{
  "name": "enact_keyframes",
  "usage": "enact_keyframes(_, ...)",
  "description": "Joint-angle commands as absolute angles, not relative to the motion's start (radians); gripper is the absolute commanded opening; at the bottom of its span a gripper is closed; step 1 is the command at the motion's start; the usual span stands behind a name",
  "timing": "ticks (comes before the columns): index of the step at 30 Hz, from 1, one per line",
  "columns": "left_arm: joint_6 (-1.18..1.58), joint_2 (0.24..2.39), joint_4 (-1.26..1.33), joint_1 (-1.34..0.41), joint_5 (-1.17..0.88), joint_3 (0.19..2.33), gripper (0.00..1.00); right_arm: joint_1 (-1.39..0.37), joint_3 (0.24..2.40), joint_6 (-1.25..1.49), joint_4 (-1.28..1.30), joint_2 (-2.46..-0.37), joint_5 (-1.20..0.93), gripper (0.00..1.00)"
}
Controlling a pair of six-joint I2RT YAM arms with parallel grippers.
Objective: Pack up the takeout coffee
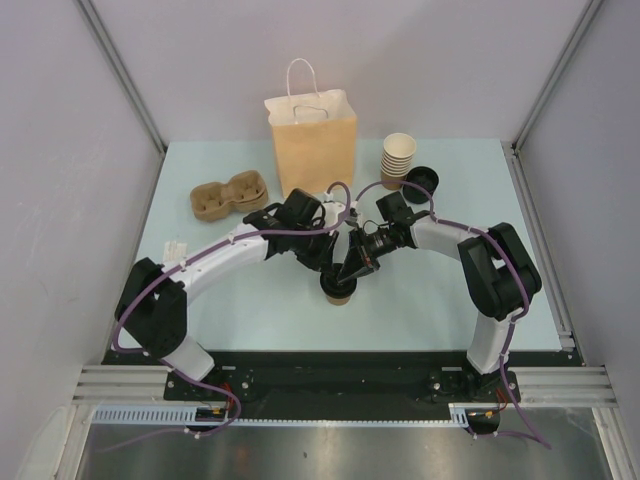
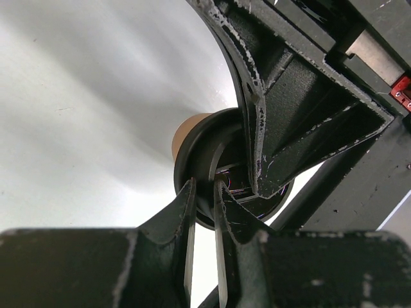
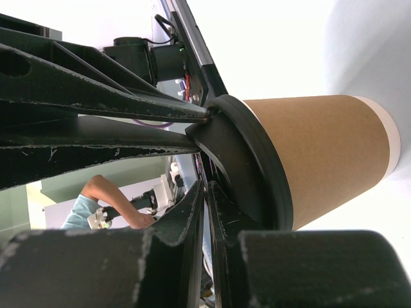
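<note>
The takeout coffee (image 1: pixel 338 292) is upright at the centre of the overhead frame, below the paper bag (image 1: pixel 312 140), with the left gripper (image 2: pixel 205 187) and right gripper (image 3: pixel 206 189) both shut, their fingertips pressing on its black lid (image 3: pixel 247 167).

1. I can read no text, brand, number or sign in any of my three feeds.
2. The takeout coffee (image 3: pixel 321 160) shows me only plain brown paper.
3. The paper bag (image 1: pixel 312 145) faces me blank.
4. A white tag (image 1: pixel 178 248) on the left arm (image 1: pixel 235 248) is too small to read.
</note>
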State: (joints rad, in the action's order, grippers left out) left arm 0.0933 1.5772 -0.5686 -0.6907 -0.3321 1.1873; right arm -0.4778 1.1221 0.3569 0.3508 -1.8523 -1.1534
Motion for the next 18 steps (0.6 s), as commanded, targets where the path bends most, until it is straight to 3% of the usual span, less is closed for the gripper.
enact_keyframes(1,0.067,1.542,-0.56,-0.707,-0.318,1.233,0.19,-0.485,1.104,0.29,0.387,-1.911,-0.963,0.12)
enact_keyframes(18,0.064,1.514,-0.566,-0.709,-0.284,1.238,0.2,-0.485,1.104,0.288,0.387,-1.913,-0.965,0.12)
